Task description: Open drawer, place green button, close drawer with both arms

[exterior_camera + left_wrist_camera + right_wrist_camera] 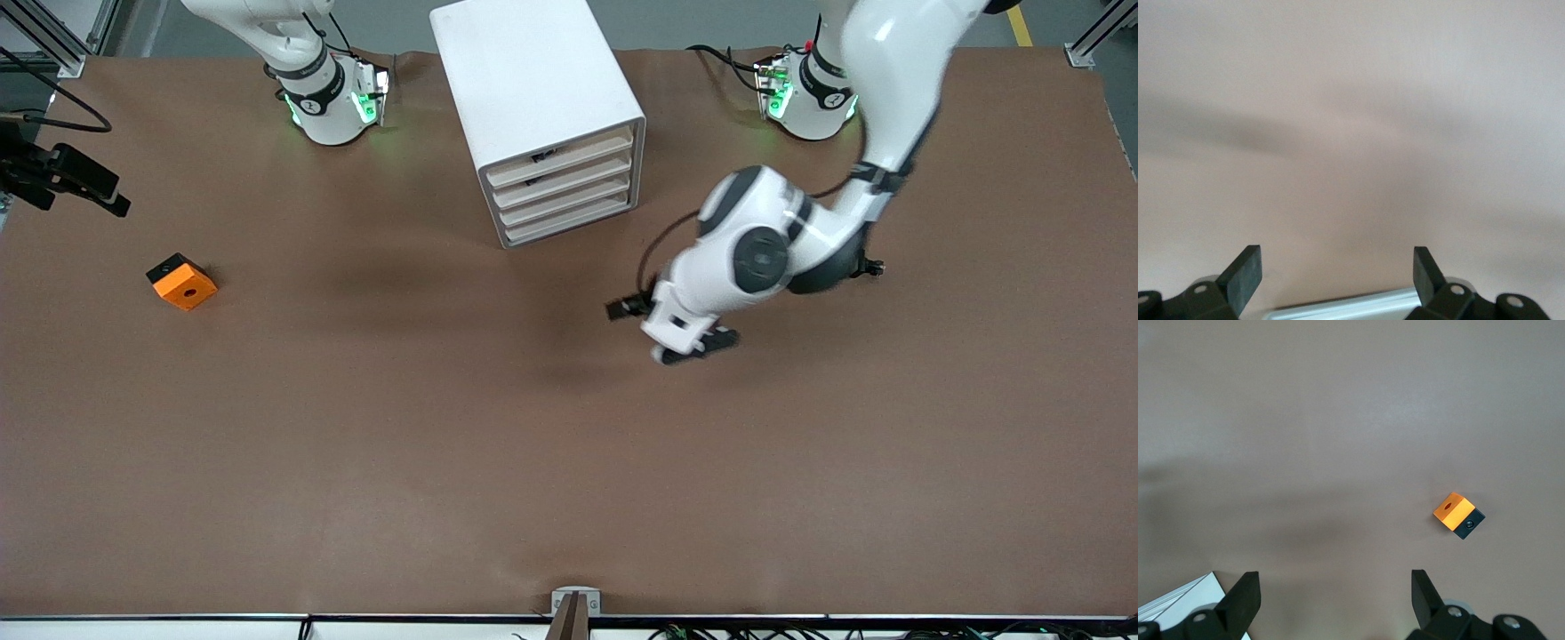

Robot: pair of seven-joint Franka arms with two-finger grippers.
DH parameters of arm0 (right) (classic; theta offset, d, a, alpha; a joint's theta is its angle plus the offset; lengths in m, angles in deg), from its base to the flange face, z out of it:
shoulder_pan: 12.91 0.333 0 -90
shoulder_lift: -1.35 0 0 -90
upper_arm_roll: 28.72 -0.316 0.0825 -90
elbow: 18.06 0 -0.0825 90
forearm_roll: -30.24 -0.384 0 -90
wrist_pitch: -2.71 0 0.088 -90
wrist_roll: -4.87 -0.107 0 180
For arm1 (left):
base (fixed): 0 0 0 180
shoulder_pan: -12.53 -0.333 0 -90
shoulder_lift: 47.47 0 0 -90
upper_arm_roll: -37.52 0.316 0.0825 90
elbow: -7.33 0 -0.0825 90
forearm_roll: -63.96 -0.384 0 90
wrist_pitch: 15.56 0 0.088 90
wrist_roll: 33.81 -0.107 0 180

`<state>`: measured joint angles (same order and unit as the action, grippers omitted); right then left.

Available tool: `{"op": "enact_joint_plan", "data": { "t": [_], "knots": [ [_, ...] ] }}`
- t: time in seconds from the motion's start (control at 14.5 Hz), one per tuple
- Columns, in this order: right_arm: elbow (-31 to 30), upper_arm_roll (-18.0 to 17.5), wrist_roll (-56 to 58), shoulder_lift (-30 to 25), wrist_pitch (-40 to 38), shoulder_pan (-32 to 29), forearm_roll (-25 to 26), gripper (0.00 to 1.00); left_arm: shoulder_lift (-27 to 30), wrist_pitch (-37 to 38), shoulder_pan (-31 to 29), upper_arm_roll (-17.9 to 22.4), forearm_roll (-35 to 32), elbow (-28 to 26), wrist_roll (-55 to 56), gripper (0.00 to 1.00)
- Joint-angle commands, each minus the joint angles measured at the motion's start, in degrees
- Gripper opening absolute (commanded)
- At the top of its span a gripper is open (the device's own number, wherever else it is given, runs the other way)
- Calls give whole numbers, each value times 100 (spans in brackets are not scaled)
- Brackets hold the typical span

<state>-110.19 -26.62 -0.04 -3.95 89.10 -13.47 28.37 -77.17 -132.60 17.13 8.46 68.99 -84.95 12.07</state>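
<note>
The white cabinet (533, 80) stands between the two arm bases, and its four beige-fronted drawers (564, 191) all sit pushed in. The green-capped button shows in no view. My left gripper (696, 347) hangs low over bare table, nearer the front camera than the cabinet. Its fingers (1245, 270) are wide open with brown table and a pale edge between them in the left wrist view. My right gripper (1335, 587) is open and empty, high over the table. It is at the left edge of the front view, where the right arm's base (329, 102) also shows.
An orange square block with a hole (182, 282) lies toward the right arm's end of the table and also shows in the right wrist view (1453, 509). My black right gripper juts in at that end's edge. A brown mat (444, 444) covers the table.
</note>
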Motion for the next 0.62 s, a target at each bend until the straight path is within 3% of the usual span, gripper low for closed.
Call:
{"op": "enact_joint_plan", "data": {
  "t": [0.0, 0.07, 0.28, 0.55],
  "knots": [
    [126, -61, 42, 81, -104, -85, 82, 100, -36, 444, -581, -65, -378, 325, -673, 100],
    [126, -61, 42, 81, -104, -85, 82, 100, 8, 584, -792, -39, -432, 316, -937, 100],
    [135, -61, 34, 81, -87, -93, 90, 100, 157, 1225, -1216, -100, -1485, 649, -1230, 100],
    [152, -61, 7, 81, -43, -93, 82, 100, 623, 1771, -1251, -83, -1487, 914, -1283, 100]
  ]
}}
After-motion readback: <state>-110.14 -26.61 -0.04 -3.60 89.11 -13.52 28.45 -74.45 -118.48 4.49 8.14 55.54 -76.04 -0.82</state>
